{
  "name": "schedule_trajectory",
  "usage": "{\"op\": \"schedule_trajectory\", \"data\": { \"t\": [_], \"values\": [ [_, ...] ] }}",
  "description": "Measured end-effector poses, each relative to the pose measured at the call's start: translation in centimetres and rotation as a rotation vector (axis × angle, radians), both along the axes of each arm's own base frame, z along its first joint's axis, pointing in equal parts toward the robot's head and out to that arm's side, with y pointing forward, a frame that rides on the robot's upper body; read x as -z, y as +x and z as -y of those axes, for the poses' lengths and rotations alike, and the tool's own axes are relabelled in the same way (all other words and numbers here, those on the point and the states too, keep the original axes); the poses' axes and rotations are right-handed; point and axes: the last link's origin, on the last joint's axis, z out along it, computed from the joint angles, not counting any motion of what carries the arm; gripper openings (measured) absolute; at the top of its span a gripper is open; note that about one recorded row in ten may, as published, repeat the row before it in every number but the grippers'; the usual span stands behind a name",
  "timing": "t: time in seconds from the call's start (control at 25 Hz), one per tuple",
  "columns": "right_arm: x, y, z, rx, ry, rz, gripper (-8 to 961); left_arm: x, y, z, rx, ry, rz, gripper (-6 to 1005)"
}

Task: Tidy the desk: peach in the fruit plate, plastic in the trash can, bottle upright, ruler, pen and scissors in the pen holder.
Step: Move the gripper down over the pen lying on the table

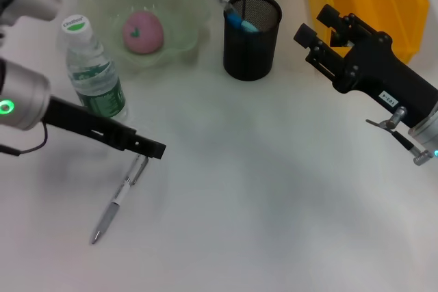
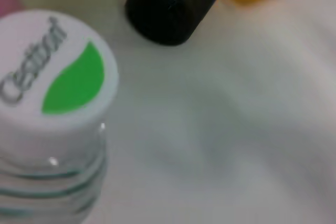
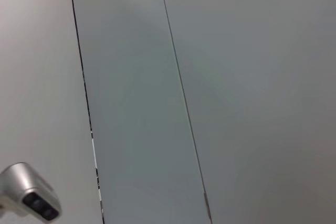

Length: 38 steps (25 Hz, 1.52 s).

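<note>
One upright bottle (image 1: 94, 70) beside pen (image 1: 121, 197)

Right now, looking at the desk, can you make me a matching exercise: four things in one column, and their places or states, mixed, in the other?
1. peach
2. water bottle
3. pen
4. blue-handled item

A. standing upright
B. lying flat on the desk
C. in the green fruit plate
D. in the black mesh pen holder

Pairs: 1-C, 2-A, 3-B, 4-D
</note>
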Motion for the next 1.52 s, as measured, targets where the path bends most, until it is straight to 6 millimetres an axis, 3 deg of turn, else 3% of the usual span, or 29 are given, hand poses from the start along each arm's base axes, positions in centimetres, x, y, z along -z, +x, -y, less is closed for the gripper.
{"op": "schedule_trajectory", "data": {
  "t": [0.12, 0.44, 0.92, 1.52],
  "values": [
    [0.0, 0.1, 0.0, 0.003, 0.002, 0.0, 586, 0.9, 1.4, -1.3, -0.051, -0.02, -0.123, 776],
    [-0.1, 0.1, 0.0, 0.007, 0.005, -0.001, 585, 2.4, 2.0, -2.3, -0.13, -0.051, -0.235, 775],
    [-0.3, 0.1, -0.1, 0.001, 0.017, 0.007, 585, 3.9, 0.8, -2.6, -0.244, -0.053, -0.238, 775],
    [-0.2, 0.2, 0.0, 0.006, 0.016, 0.006, 584, 3.7, -0.2, -3.0, -0.247, -0.028, -0.312, 774]
  ]
}}
